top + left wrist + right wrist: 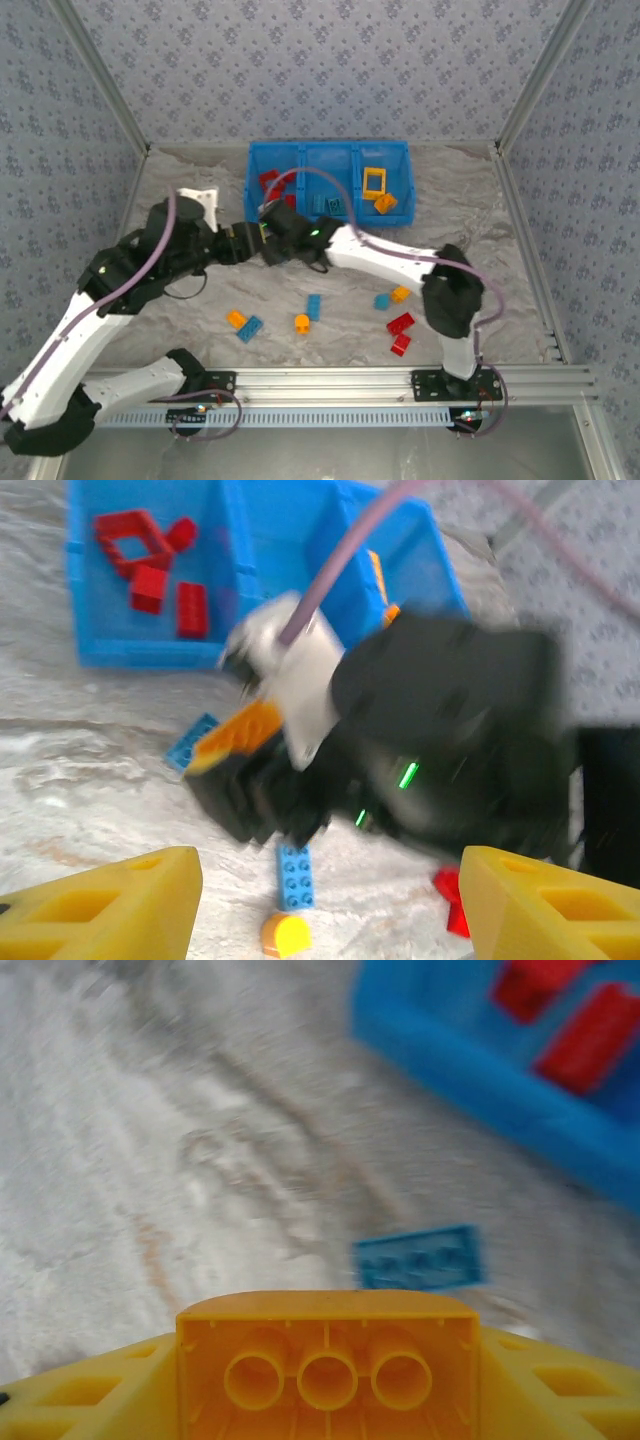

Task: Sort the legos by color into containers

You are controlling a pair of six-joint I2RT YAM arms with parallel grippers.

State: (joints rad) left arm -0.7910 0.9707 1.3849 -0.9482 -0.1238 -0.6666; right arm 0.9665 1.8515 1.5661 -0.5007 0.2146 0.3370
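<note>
Right pincer (pixel 325 1415) pinches an orange-yellow brick (pixel 325 1345), hollow underside facing its camera. Tray (pixel 470 1065) ahead-right of it, red compartment nearest; the yellow one looks farthest right. Judgement: lift clear of the walls, traverse right, release low inside. Left pincer (pixel 330 870) spread, empty, close alongside: risk of clash.

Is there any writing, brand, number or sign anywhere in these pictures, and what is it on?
No text can be read anywhere.
On the blue tray: no label visible.
On the orange-yellow brick: bare tubes, no lettering.
On the light blue brick: too blurred to tell.
The green lights: glowing marks, not characters.
The wallpaper: a repeating pattern, no words.
</note>
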